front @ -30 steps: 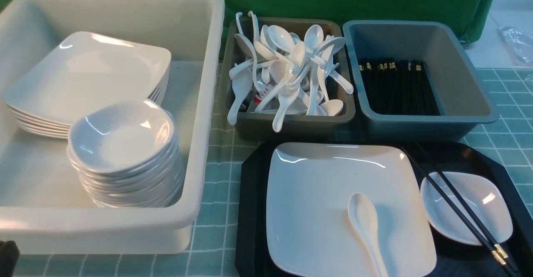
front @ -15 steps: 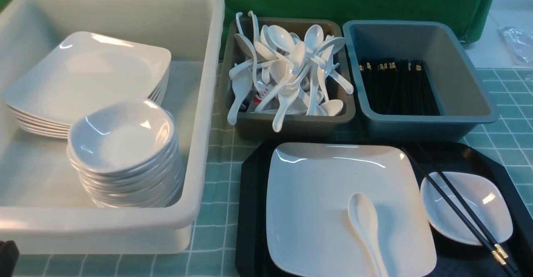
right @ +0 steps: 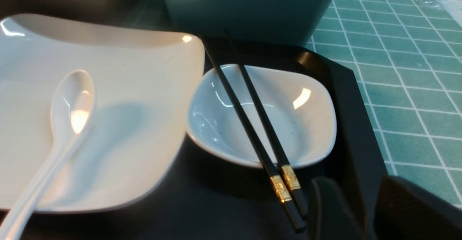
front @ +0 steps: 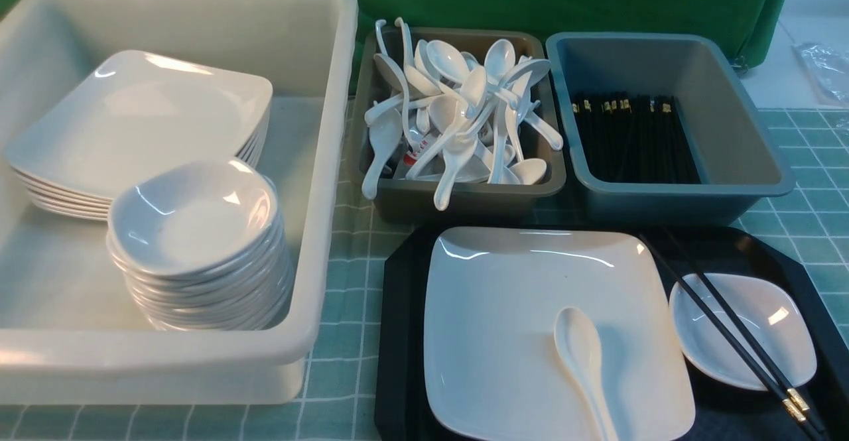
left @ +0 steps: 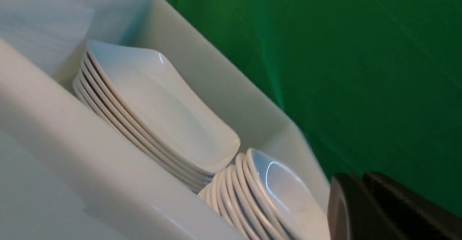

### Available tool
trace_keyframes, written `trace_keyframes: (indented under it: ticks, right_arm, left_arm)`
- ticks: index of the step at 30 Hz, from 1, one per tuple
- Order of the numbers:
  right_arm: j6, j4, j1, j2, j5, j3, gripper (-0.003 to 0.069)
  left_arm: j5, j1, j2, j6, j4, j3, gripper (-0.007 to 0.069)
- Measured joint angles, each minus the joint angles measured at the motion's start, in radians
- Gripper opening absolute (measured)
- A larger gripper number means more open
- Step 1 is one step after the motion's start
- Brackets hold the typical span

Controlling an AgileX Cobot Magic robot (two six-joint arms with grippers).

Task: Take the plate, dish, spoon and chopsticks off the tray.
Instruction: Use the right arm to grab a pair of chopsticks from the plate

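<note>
The black tray (front: 400,361) lies at the front right. On it rests the large white plate (front: 517,308) with the spoon (front: 584,361) lying bowl-up on its near right part. To the plate's right sits the small dish (front: 776,321), and the chopsticks (front: 733,338) lie slanted across it. No gripper shows in the front view. My right gripper (right: 364,211) hovers open and empty just beside the chopsticks' (right: 246,124) gold-banded ends, near the dish (right: 299,124). My left gripper (left: 364,189) is shut on nothing, beside the tub.
A big white tub (front: 331,162) at the left holds a stack of plates (front: 132,123) and a stack of dishes (front: 192,222). Behind the tray stand a bin of white spoons (front: 464,192) and a grey-blue bin of black chopsticks (front: 663,192). Green checked cloth covers the table.
A dark part at the front view's lower left corner, seen earlier, has slipped out of the frame. Everything on the tray lies as before.
</note>
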Motion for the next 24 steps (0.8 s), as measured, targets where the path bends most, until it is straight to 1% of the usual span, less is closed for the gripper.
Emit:
trace_keyframes:
  ticks: [3, 6, 7, 8, 9, 10, 11, 14, 17, 19, 20, 24]
  right_arm:
    - [0.0, 0.0, 0.0, 0.0, 0.0, 0.0, 0.0241]
    - [0.0, 0.0, 0.0, 0.0, 0.0, 0.0, 0.0241]
    - [0.0, 0.0, 0.0, 0.0, 0.0, 0.0, 0.0241]
    - [0.0, 0.0, 0.0, 0.0, 0.0, 0.0, 0.0241]
    - [0.0, 0.0, 0.0, 0.0, 0.0, 0.0, 0.0241]
    - [0.0, 0.0, 0.0, 0.0, 0.0, 0.0, 0.0241]
    - [0.0, 0.0, 0.0, 0.0, 0.0, 0.0, 0.0241]
    - [0.0, 0.0, 0.0, 0.0, 0.0, 0.0, 0.0241]
    - [0.0, 0.0, 0.0, 0.0, 0.0, 0.0, 0.0241]
    - [0.0, 0.0, 0.0, 0.0, 0.0, 0.0, 0.0241]
    - [0.0, 0.0, 0.0, 0.0, 0.0, 0.0, 0.0241]
    - [0.0, 0.0, 0.0, 0.0, -0.002, 0.0, 0.024]
  left_arm:
    - [0.051, 0.0, 0.0, -0.014, 0.004, -0.016, 0.0017]
    - [0.158, 0.0, 0.011, 0.043, 0.018, -0.093, 0.0017]
    - [0.19, -0.001, 0.032, 0.098, 0.023, -0.129, 0.0017]
    - [0.266, -0.005, 0.078, 0.206, 0.027, -0.21, 0.0017]
    - [0.277, -0.006, 0.095, 0.24, 0.028, -0.231, 0.0017]
    - [0.363, -0.012, 0.169, 0.361, 0.03, -0.306, 0.0017]
    - [0.429, -0.016, 0.232, 0.439, 0.03, -0.359, 0.0017]
    - [0.582, -0.069, 0.435, 0.569, 0.031, -0.499, 0.0017]
    - [0.599, -0.148, 0.568, 0.594, 0.029, -0.586, 0.0017]
    - [0.578, -0.197, 0.636, 0.603, 0.03, -0.625, 0.0017]
    - [0.546, -0.24, 0.687, 0.605, 0.03, -0.64, 0.0017]
    - [0.516, -0.289, 0.761, 0.607, 0.031, -0.648, 0.0017]
